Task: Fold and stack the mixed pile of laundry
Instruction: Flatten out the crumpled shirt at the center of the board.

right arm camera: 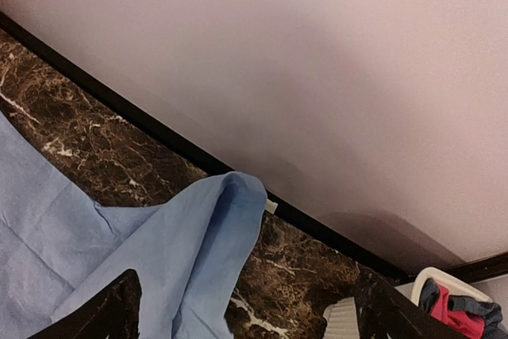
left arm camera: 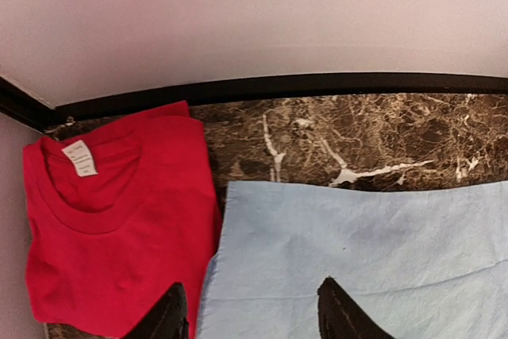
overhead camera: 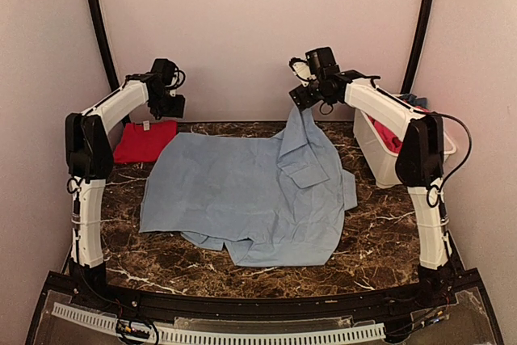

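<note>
A large light-blue shirt (overhead camera: 242,191) lies spread over the middle of the marble table. Its far right part rises in a peak to my right gripper (overhead camera: 303,103). In the right wrist view the jaws stand wide apart (right arm camera: 246,275), with the raised fold of the shirt (right arm camera: 182,252) between them, against the left finger. My left gripper (overhead camera: 171,107) is open and empty; it hovers (left arm camera: 252,283) over the shirt's far left corner (left arm camera: 357,244). A folded red T-shirt (overhead camera: 145,141) lies at the far left, next to that corner (left arm camera: 119,220).
A white plastic tub (overhead camera: 380,159) stands at the right edge, holding red (overhead camera: 392,136) and dark blue-grey garments (right arm camera: 476,311). The back wall and a black rim (left arm camera: 317,85) run close behind both grippers. Bare marble (overhead camera: 202,268) shows at the near side.
</note>
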`<action>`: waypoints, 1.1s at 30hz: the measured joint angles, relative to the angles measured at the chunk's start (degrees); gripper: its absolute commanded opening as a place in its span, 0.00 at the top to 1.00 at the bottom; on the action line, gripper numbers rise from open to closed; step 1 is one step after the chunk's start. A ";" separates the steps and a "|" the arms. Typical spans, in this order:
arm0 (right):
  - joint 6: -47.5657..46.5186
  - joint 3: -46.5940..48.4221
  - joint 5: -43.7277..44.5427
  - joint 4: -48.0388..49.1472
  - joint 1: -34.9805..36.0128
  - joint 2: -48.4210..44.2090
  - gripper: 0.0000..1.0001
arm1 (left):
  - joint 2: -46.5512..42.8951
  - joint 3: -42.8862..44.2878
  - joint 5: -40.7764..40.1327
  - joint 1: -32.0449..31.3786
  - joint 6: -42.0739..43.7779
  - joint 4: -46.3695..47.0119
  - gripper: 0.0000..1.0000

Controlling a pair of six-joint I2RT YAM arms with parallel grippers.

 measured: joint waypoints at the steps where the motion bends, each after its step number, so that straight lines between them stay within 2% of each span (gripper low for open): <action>1: 0.31 0.33 0.81 -1.62 0.00 -0.26 0.08 | -0.44 0.72 -0.35 0.50 -0.66 -1.20 0.40; 4: 1.81 -1.01 2.05 -5.57 0.00 -2.56 0.05 | -4.15 -1.25 -0.09 1.25 -2.25 -3.10 0.37; 7: 4.22 -8.24 1.46 -8.52 0.00 -9.22 0.06 | -13.86 -12.57 0.85 -0.20 -3.02 -1.99 0.36; 11: 7.45 -15.65 -2.91 -11.78 0.13 -19.54 0.10 | -30.99 -30.82 5.16 -5.68 -3.69 -0.44 0.38; 17: 14.60 -33.31 -18.40 -11.34 2.40 -37.88 0.13 | -48.04 -51.34 10.95 -18.73 -4.72 -0.26 0.57; 18: 15.91 -36.48 -21.11 -11.10 3.28 -40.13 0.13 | -50.25 -54.03 12.44 -20.57 -5.53 -1.29 0.63; 21: 19.12 -44.17 -26.91 -9.90 5.22 -43.25 0.16 | -55.25 -60.15 15.74 -24.39 -8.52 -3.45 0.67; 27: 22.69 -52.09 -32.30 -9.14 5.68 -40.28 0.20 | -58.88 -66.93 18.97 -32.68 -15.23 -6.86 0.75; 30: 23.34 -52.41 -33.11 -8.50 5.68 -38.93 0.20 | -56.41 -68.48 19.56 -35.45 -18.05 -7.15 0.75; 33: 23.43 -52.52 -33.86 -7.28 5.68 -38.07 0.20 | -53.02 -70.20 19.58 -36.72 -20.31 -6.54 0.70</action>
